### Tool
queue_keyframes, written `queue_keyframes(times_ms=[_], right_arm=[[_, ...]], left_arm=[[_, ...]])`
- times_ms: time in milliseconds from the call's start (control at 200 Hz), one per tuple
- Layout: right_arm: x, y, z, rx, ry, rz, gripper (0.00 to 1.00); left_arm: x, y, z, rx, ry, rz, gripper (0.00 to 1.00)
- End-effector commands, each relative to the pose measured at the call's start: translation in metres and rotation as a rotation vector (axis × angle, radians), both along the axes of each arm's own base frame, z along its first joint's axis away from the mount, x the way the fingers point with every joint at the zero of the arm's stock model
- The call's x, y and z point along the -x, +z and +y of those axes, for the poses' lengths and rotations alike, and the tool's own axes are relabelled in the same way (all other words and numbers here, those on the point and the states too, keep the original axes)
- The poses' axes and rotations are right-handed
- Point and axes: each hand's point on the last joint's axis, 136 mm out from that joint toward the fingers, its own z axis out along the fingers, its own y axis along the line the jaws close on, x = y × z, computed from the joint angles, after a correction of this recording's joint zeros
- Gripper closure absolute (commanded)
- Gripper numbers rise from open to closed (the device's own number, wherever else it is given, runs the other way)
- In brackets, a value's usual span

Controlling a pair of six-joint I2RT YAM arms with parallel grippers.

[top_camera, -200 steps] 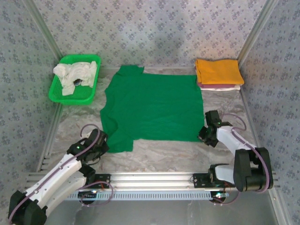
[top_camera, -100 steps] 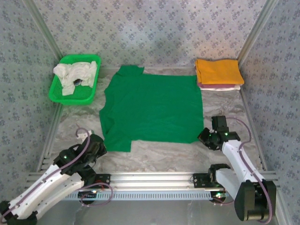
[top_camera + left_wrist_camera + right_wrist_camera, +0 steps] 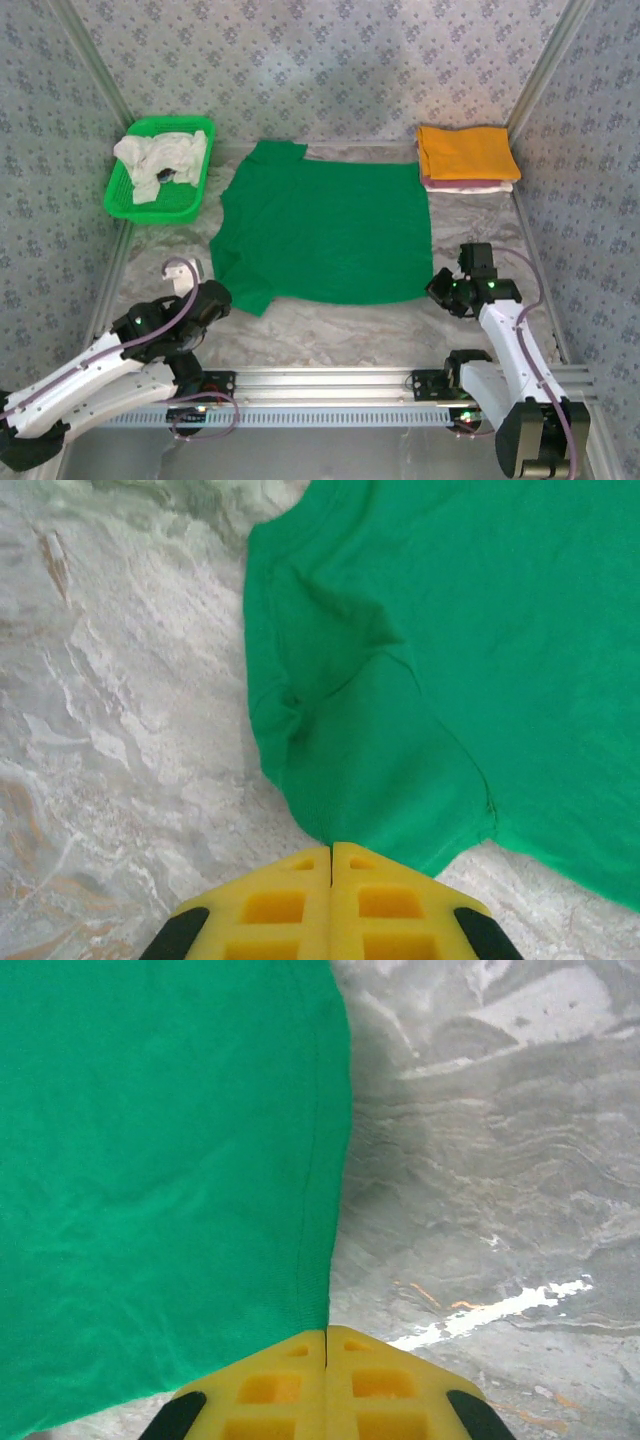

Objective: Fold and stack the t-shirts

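Corners pinched: left fingers (image 3: 280, 905) closed on green t-shirt's (image 3: 325, 235) sleeve, right fingers (image 3: 270, 1392) on its hem; lifting both level, together, should keep the fold square.

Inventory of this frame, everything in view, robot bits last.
green t-shirt: 1, bright green, spread flat mid-table
orange t-shirt: 1, orange-yellow, folded, top of the stack in the far right corner
pale shirts: count unclear, whitish and pink, folded under the orange one
basket: 1, green plastic mesh, far left
crumpled cloth: count unclear, whitish, inside the basket
table: 1, marbled grey
rail: 1, silver, near edge
left tool: 1, yellow, shut on the green shirt's near left sleeve
right tool: 1, yellow, shut on its near right hem corner
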Motion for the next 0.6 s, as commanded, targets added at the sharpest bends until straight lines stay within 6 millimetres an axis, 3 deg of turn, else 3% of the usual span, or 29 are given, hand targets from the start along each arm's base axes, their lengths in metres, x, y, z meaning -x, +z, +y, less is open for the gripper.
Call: queue_keyframes(times_ms=[0, 200, 395, 600], right_arm=[[-0.004, 0.017, 0.001, -0.011, 0.019, -0.018, 1.0], [-0.021, 0.024, -0.003, -0.01, 0.004, -0.046, 1.0], [-0.042, 0.023, -0.013, 0.026, -0.007, -0.056, 1.0], [-0.07, 0.019, -0.019, 0.058, -0.003, -0.047, 1.0]], left_arm=[[-0.012, 0.038, 0.003, 0.0, 0.007, -0.126, 1.0], [-0.028, 0.058, 0.001, -0.094, -0.017, -0.139, 1.0], [-0.062, 0.038, -0.006, 0.019, -0.078, -0.024, 1.0], [-0.116, 0.032, -0.023, -0.004, -0.189, 0.044, 1.0]])
